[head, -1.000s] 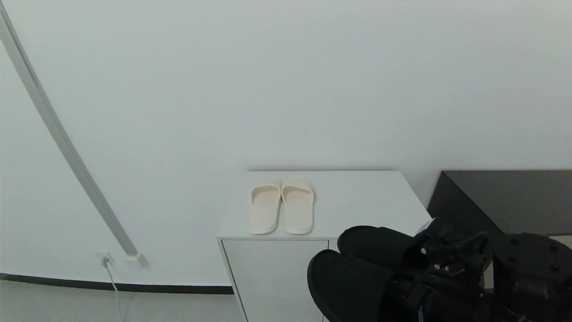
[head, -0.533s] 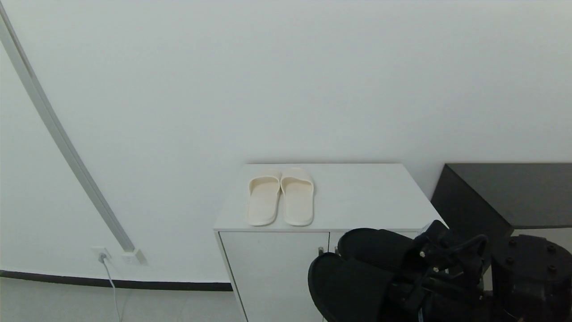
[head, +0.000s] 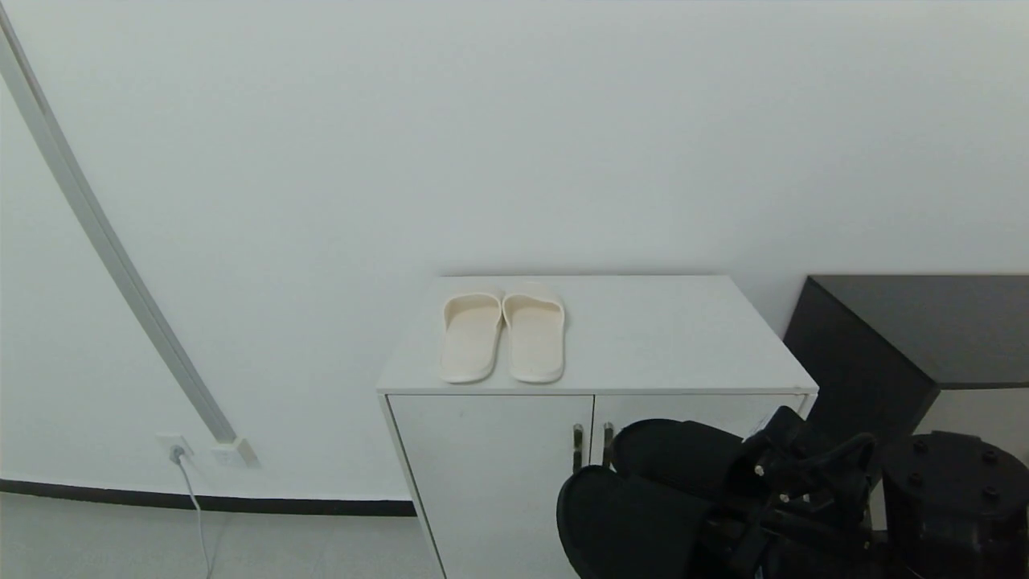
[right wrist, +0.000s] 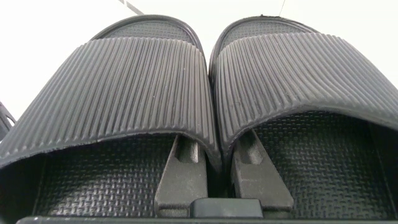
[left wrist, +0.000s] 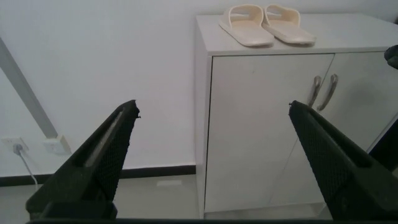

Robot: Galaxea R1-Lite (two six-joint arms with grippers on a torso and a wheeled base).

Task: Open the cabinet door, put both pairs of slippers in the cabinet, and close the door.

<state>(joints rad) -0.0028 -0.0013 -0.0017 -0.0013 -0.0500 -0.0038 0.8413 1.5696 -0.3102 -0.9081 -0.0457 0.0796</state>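
Slippers in black are hanging in my right pincer, low at the robot's right, in front of the right door of the cabinet. The right wrist view is showing one finger sitting inside each slipper under its ribbed strap, so the pincer is clamping the pair by its two inner walls, soles side by side.

The cream slippers are lying side by side on the cabinet top, toward its left half, touching each other along their inner edges.

Both doors are sitting shut, with the two handles upright next to each other at the centre seam.

My left pincer is standing wide, gripping nothing, and is facing the cabinet front from the left, well apart from it.

Compared with one second ago, the whole head view is shifting: the cabinet, the black side unit to its right and the wall socket are all sitting higher in the picture, so the camera is moving, not the furniture. More of the door fronts is coming into view, and the handles are now showing. The black slippers are keeping nearly the same place in the head view.
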